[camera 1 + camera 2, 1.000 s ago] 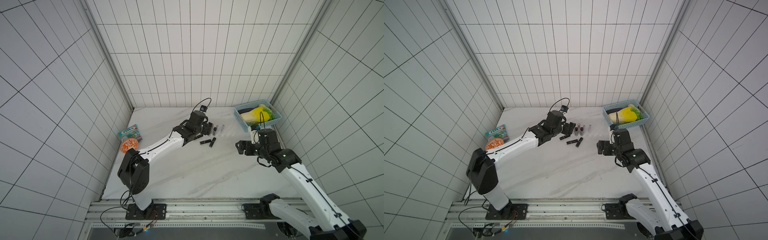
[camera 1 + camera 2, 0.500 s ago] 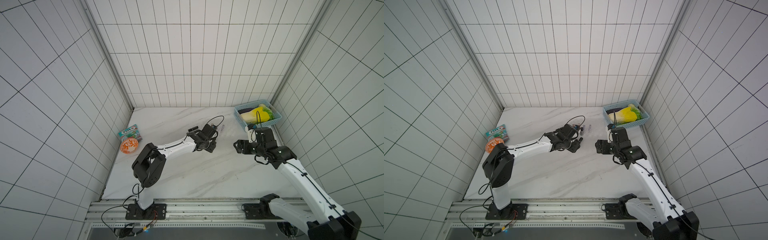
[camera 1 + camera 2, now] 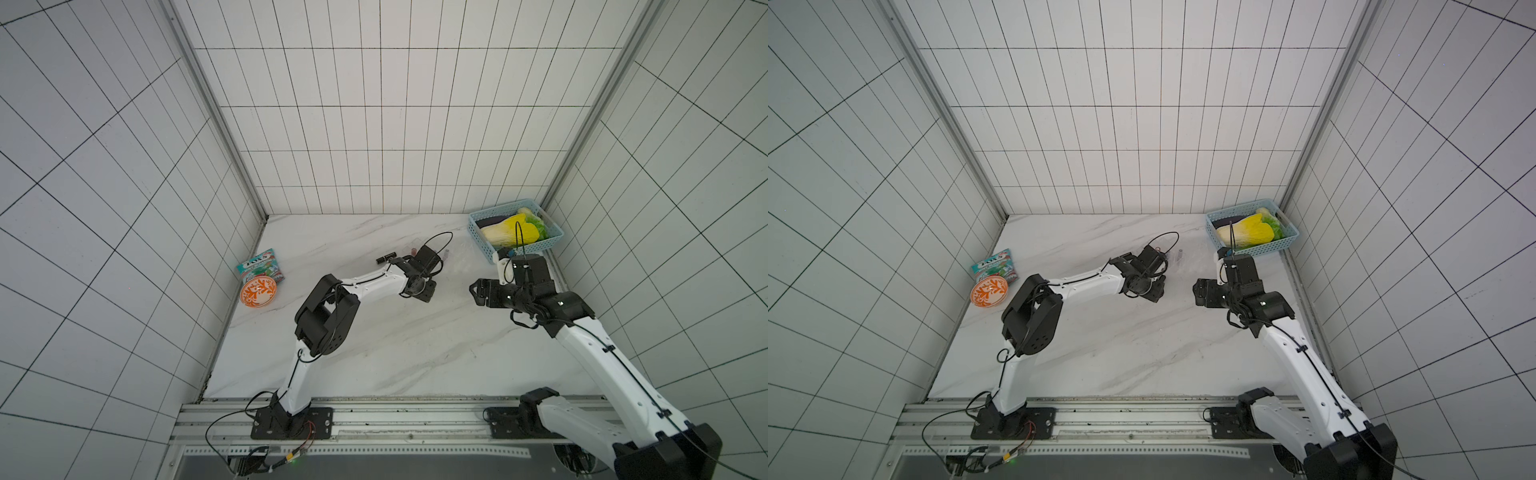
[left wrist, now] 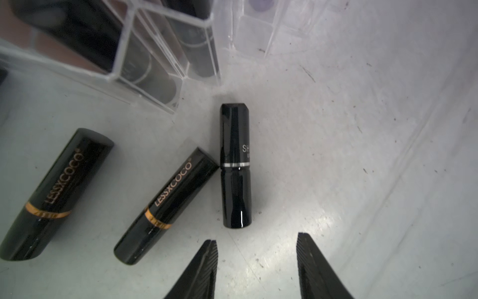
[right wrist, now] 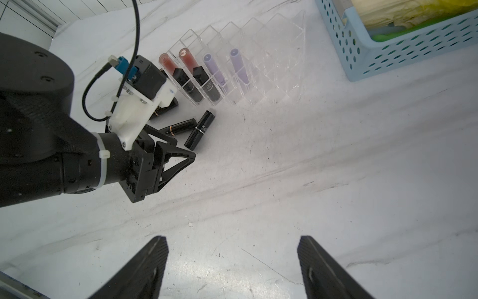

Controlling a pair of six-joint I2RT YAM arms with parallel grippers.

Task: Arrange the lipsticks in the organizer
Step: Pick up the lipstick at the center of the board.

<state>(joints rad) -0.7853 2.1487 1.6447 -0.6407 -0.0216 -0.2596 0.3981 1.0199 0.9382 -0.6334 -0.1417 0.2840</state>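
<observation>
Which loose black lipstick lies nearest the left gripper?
The glossy black silver-banded lipstick, directly ahead of the left gripper; the gold-banded lipsticks lie off to one side.

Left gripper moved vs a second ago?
Yes. The left gripper has moved toward the metal front rail: earlier level with the light-blue perforated plastic basket, now a little nearer the rail than the basket is.
</observation>
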